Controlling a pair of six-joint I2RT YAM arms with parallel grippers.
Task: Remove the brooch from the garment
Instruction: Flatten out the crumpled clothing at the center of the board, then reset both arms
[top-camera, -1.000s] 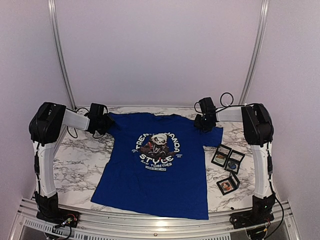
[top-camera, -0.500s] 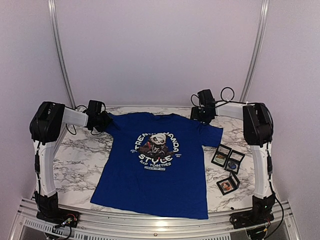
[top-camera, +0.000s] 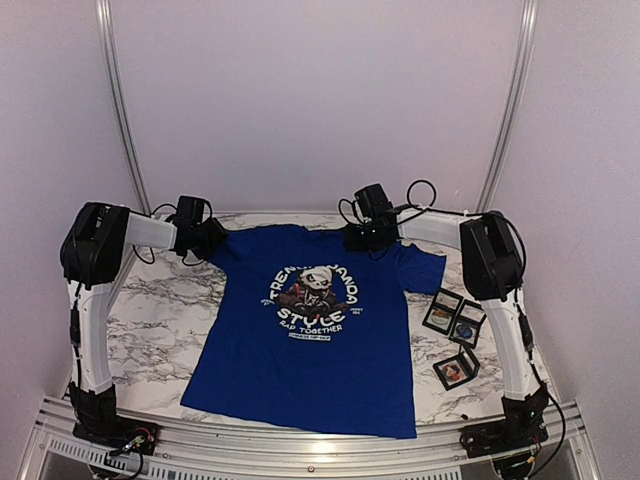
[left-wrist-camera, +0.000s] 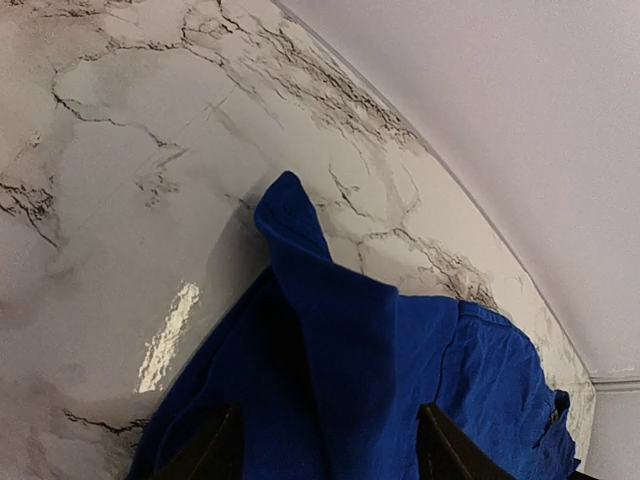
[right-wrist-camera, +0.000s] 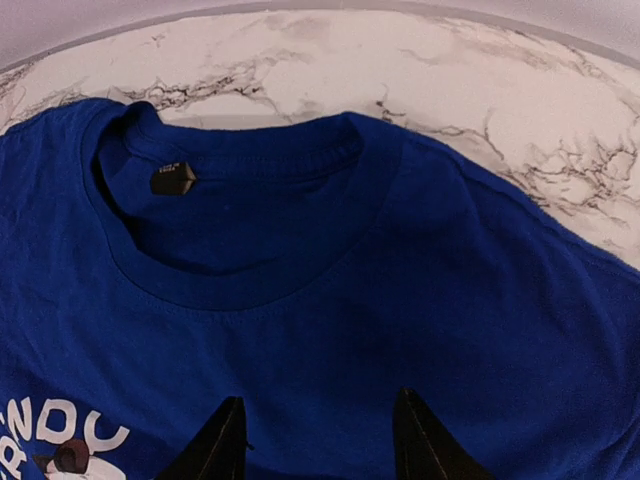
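The blue T-shirt (top-camera: 310, 350) lies flat, chest up, at the centre of the marble table (top-camera: 150, 310), collar toward 12 o'clock.

Left gripper (left-wrist-camera: 330, 410) is at the shirt's 10 o'clock corner. Its fingers are spread, with a raised fold of the sleeve (left-wrist-camera: 330, 300) between them and nothing seen clamped.

Right gripper (right-wrist-camera: 320, 397) is at 12 o'clock, above the chest just below the collar (right-wrist-camera: 240, 290). Its fingers are parted and it holds nothing.

A small brown round spot (right-wrist-camera: 70, 457) sits under the white lettering; whether it is a pin or part of the print cannot be told.

Three small black boxes stand open at 3 to 4 o'clock, off the shirt:
- The first box (top-camera: 446, 298) holds a greenish piece (top-camera: 438, 319).
- The second box (top-camera: 474, 313), touching the first, holds a blue piece (top-camera: 465, 330).
- The third box (top-camera: 442, 377), nearer and apart from the other two, holds a red-and-white piece (top-camera: 455, 371).
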